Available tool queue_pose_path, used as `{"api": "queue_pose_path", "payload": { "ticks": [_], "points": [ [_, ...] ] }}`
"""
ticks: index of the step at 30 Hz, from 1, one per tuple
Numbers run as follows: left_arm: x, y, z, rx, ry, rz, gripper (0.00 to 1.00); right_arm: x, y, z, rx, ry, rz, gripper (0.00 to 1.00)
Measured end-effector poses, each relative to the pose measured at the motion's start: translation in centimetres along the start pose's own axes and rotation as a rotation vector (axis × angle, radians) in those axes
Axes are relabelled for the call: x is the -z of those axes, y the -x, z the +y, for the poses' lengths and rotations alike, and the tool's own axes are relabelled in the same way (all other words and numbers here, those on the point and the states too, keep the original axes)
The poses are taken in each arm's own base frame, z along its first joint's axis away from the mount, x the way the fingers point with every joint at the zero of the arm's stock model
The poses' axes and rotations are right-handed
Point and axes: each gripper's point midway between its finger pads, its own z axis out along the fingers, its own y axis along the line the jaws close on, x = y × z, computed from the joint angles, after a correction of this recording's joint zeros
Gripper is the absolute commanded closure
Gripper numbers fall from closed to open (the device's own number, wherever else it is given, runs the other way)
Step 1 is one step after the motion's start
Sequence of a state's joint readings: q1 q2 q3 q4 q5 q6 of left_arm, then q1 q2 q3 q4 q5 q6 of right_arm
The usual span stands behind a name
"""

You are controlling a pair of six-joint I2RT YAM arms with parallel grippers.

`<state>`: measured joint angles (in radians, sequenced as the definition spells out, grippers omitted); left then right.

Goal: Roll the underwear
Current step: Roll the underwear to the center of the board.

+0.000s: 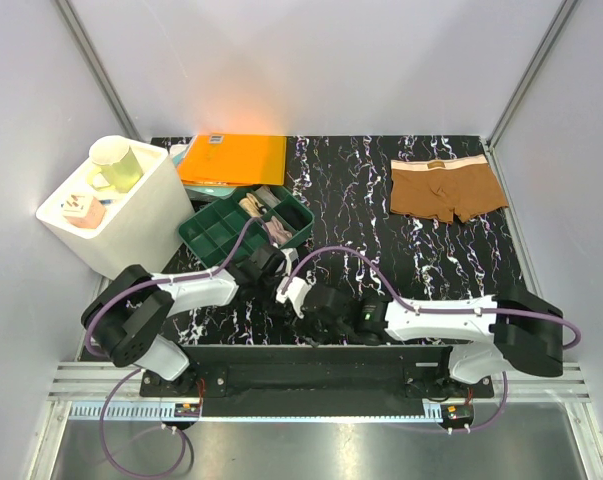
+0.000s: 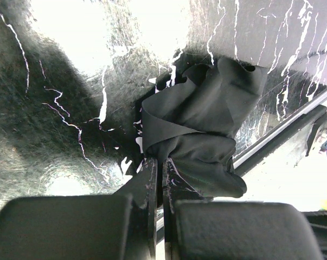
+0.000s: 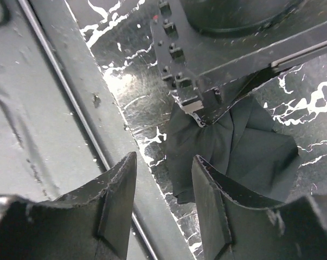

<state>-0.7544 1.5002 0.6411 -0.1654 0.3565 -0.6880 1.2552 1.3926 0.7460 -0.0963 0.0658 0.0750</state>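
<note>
The left end effector [image 2: 159, 162] is pinched fully closed on a fold of the black boxer briefs [image 2: 201, 119]. In its own wrist view the two fingers meet with dark cloth caught at their tips. From there the fabric spreads away in a loose, crumpled bundle that lies on the black marbled counter [image 1: 361, 230], close to its near edge. In the right wrist view the same pinch shows from the other side, with creases fanning out from the point where the left fingers bite the cloth.

The right end effector [image 3: 163, 187] is moderately spread and holds nothing. Between its fingers the shiny counter surface, the metal strip along the near edge and part of the black cloth can be seen. Its right finger [image 3: 212, 200] stands just beside the lower edge of the black bundle; whether it touches the cloth cannot be told.

From above, both arms reach inward and meet near the middle of the counter's front edge. There the black cloth is hard to separate from the dark surface.

The brown boxer briefs [image 1: 446, 190] lie flat and spread out at the far right of the counter, well apart from both arms, with the pale waistband toward the back wall.

At the far left sits a green compartment tray [image 1: 213, 238] with some folded pale cloths in it. An orange folder [image 1: 236, 160] lies behind it. A white box [image 1: 141, 235] stands beside it and carries a yellowish mug [image 1: 116, 163].
</note>
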Motion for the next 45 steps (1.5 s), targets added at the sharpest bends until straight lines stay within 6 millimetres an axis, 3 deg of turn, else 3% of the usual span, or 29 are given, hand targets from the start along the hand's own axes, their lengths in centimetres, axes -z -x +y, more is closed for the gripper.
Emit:
{"api": "queue_pose_path", "payload": {
  "ticks": [18,25,27,28,31,35,38,42,45],
  "points": [
    [0.3,-0.2,0.4,-0.008,-0.004,0.027,1.00,-2.3,-3.6,-0.4,0.020,-0.095,0.098,0.53],
    [0.5,-0.3,0.5,-0.012,0.001,0.036,1.00,-3.0,-4.0,-0.2,0.008,-0.132,0.103,0.45],
    [0.5,-0.3,0.5,-0.015,0.001,0.037,1.00,-3.1,-4.0,-0.2,0.006,-0.148,0.102,0.53],
    [0.5,-0.3,0.5,-0.017,0.000,0.038,1.00,-3.2,-4.0,-0.2,0.005,-0.159,0.101,0.63],
    [0.5,-0.3,0.6,-0.019,0.000,0.039,1.00,-3.5,-3.9,-0.8,-0.007,-0.203,0.099,0.82],
    [0.6,-0.3,0.6,-0.019,0.000,0.042,1.00,-4.0,-3.6,-1.1,-0.022,-0.234,0.098,1.00],
    [0.6,-0.3,0.7,-0.017,0.001,0.040,1.00,-4.4,-3.4,-1.0,-0.026,-0.235,0.099,1.00],
    [1.2,-0.2,0.7,-0.008,0.005,0.035,0.79,-4.4,-3.3,-0.6,-0.037,-0.216,0.098,1.00],
    [2.1,0.2,0.4,-0.008,-0.004,0.010,0.69,-4.2,-3.3,0.1,-0.065,-0.174,0.100,1.00]
  ]
}}
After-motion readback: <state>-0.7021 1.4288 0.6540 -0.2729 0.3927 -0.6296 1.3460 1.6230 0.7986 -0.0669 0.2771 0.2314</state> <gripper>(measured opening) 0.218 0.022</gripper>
